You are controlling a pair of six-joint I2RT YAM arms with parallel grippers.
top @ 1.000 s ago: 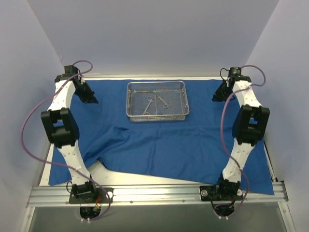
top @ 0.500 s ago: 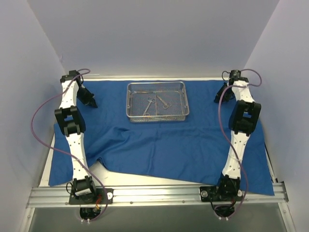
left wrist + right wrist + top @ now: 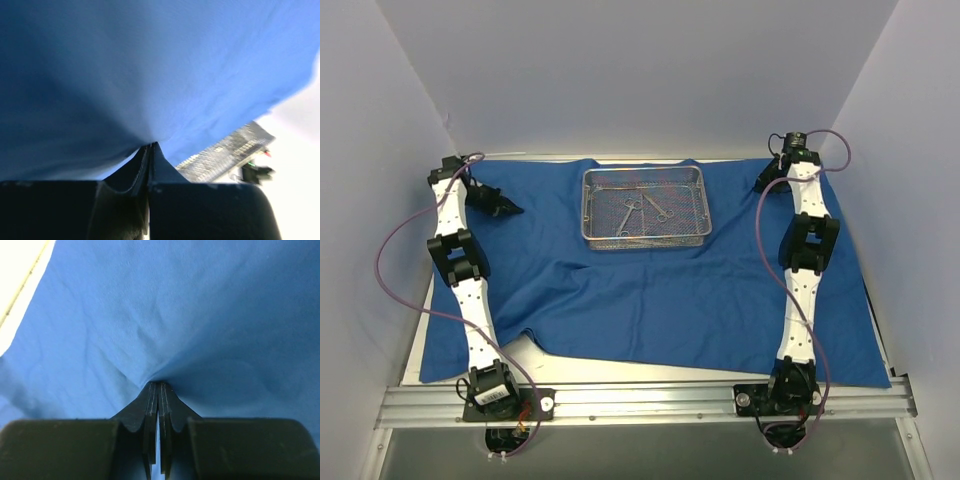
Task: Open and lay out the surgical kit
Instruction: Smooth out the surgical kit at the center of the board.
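Observation:
The royal-blue cloth wrap (image 3: pixel 660 300) lies spread over the table. The silver wire-mesh tray (image 3: pixel 645 208) stands on it at the far middle, with thin steel scissors and forceps (image 3: pixel 642 212) inside. My left gripper (image 3: pixel 510 208) is at the cloth's far-left corner, shut on a pinch of the cloth (image 3: pixel 150 75). My right gripper (image 3: pixel 760 186) is at the far-right corner, shut on the cloth (image 3: pixel 165 330). The aluminium rail also shows in the left wrist view (image 3: pixel 225 150).
An aluminium rail (image 3: pixel 640 400) with both arm bases runs along the near edge. Bare white table (image 3: pixel 530 350) shows at the near left where the cloth's edge is folded. Pale walls close in on the left, right and back.
Both arms have stretched out farther. The left gripper has hardly moved sideways, the right gripper pulled its corner back and slightly inward. The cloth's far edge lies a little farther back.

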